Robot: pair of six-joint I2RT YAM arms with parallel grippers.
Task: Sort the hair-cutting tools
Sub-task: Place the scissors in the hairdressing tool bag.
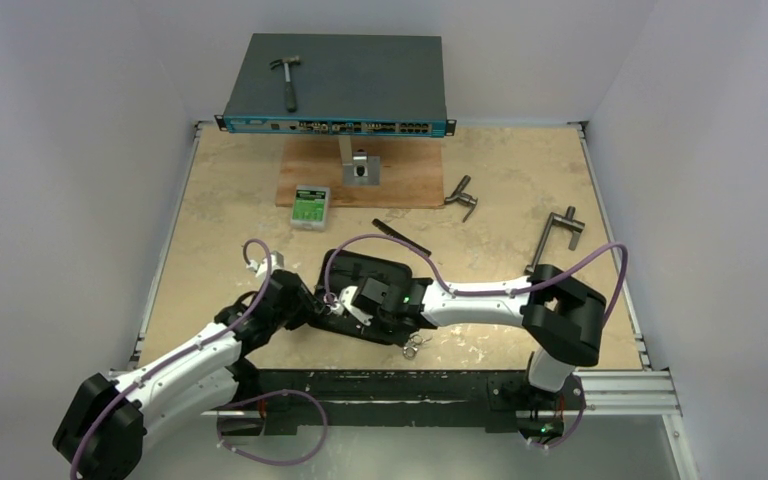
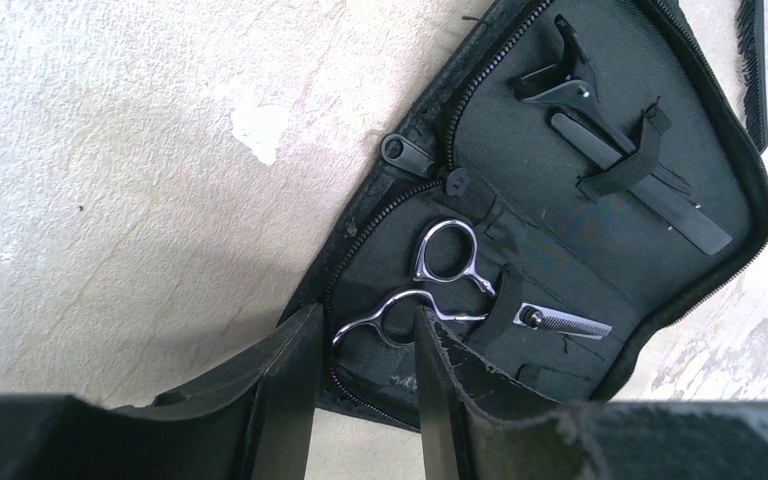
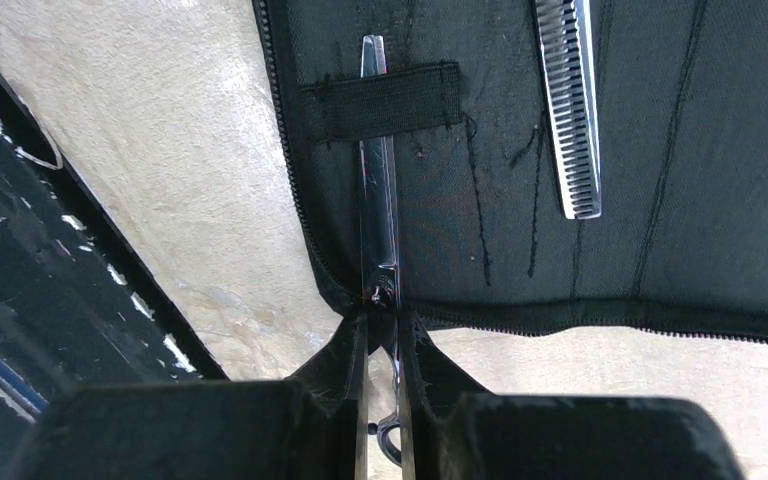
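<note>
An open black zip case [image 1: 360,272] lies on the table between both arms. One pair of silver scissors [image 2: 447,262] with toothed blades sits in its pocket, ring handles out. My left gripper [image 2: 365,318] is open and straddles the case's zipped edge beside one ring. My right gripper [image 3: 381,322] is shut on the second scissors [image 3: 377,215] just below the pivot, with the blade tucked under an elastic strap [image 3: 385,100]. A black hair clip [image 2: 558,72] and another slim clip [image 2: 650,195] sit under a strap in the case. The long black comb [image 1: 401,237] lies on the table behind the case.
At the back, a hammer [image 1: 287,80] rests on a blue-grey rack box [image 1: 360,70]. A wooden board [image 1: 410,175] carries a metal bracket [image 1: 362,168], with a green-and-white box [image 1: 311,206] beside it. Two grey T-handle tools [image 1: 463,196] [image 1: 558,236] lie at the right.
</note>
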